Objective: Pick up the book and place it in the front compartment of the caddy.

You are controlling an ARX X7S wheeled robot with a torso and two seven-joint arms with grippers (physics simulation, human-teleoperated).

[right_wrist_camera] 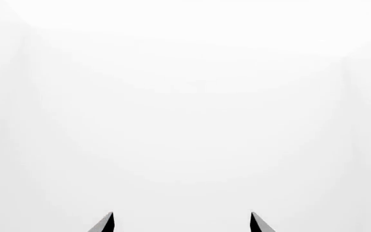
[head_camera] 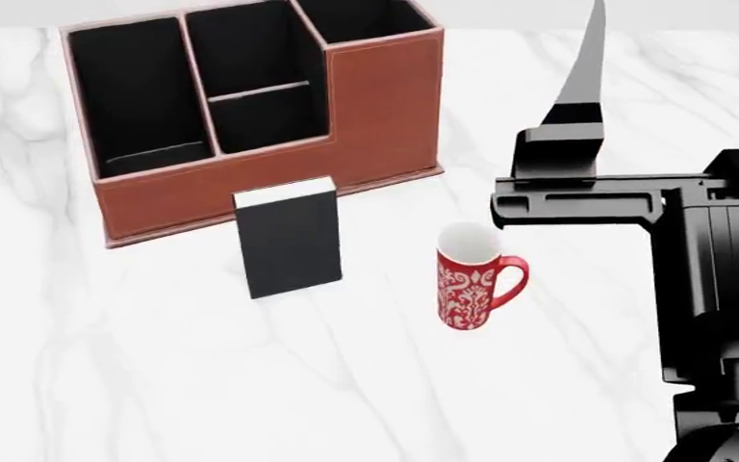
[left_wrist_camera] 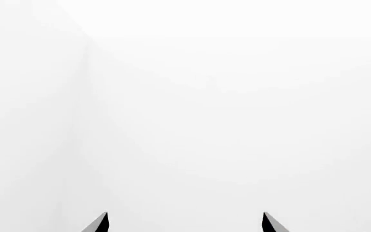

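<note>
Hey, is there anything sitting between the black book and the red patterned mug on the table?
No. In the head view, only bare white marble tabletop lies between the upright black book and the red patterned mug; they stand apart.

You are looking down on a white marble tabletop [head_camera: 151, 366] with faint grey veining, evenly lit, with soft shadows. Beyond its far edge lies a pale grey band [head_camera: 575, 12]. Both wrist views show you only plain white walls [left_wrist_camera: 237, 96], meeting at a faint vertical corner in the left wrist view.
</note>
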